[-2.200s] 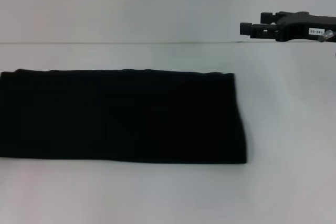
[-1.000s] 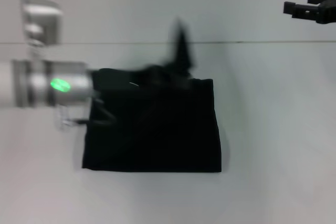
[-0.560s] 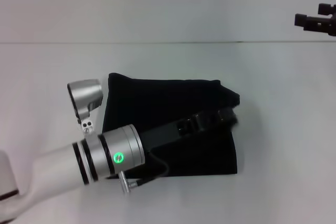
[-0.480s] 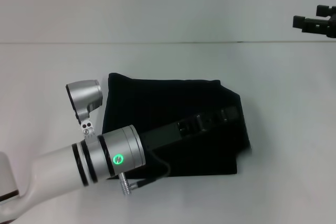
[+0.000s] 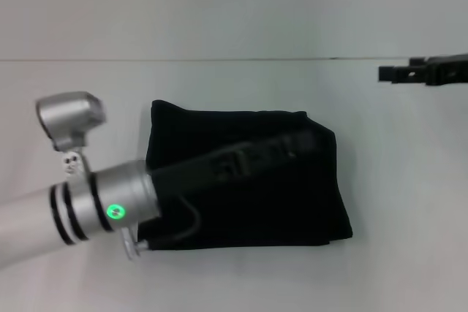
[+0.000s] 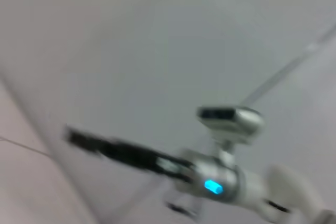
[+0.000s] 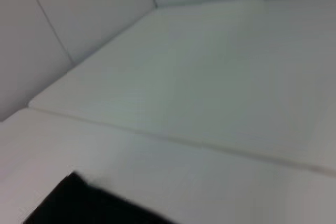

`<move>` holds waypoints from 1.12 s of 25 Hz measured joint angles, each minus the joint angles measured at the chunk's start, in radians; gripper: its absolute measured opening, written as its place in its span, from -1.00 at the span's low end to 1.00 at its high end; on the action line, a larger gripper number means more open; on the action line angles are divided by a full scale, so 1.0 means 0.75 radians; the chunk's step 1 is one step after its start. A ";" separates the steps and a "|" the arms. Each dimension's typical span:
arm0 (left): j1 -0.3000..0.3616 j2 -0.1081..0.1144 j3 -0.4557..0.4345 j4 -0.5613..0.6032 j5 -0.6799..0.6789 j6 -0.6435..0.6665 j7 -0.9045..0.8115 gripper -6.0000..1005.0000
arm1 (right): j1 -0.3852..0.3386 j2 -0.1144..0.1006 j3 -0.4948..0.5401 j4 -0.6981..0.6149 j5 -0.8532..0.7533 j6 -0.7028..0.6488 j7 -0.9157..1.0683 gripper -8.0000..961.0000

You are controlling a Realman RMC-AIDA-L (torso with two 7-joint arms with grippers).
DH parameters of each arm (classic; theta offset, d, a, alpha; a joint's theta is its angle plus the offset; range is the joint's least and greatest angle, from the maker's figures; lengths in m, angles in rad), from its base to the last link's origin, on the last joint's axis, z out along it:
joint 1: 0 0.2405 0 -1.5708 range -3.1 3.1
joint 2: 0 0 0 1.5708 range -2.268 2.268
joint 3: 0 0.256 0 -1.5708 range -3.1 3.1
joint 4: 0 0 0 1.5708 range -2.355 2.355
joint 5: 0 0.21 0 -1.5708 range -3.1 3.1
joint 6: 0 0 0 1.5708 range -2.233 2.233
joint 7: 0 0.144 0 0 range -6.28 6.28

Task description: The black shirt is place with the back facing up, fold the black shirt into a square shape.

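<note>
White table (image 5: 234, 283): black shirt (image 5: 307, 202) beneath left end effector (image 5: 303, 139).

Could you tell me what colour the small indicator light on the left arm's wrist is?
Green: the indicator light on the left arm's silver wrist shows best in the head view.

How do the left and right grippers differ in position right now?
The left gripper reaches across the black shirt, over its far right part; the right gripper hangs off to the right, clear of the shirt. The left arm fills the near left of the head view; the right shows only at the edge. Both are black.
</note>
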 joint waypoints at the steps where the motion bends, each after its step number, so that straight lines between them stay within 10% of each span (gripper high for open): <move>1: 0.008 0.000 -0.006 0.029 0.000 -0.018 0.000 0.05 | 0.005 0.000 -0.016 0.017 -0.004 -0.002 0.033 0.93; 12: 0.035 0.034 -0.029 0.272 -0.001 -0.336 -0.035 0.92 | 0.049 0.035 -0.028 0.307 0.043 0.002 0.212 0.93; 28: 0.020 0.036 -0.021 0.304 -0.002 -0.481 0.003 0.92 | 0.082 0.098 -0.028 0.395 0.057 0.105 0.251 0.93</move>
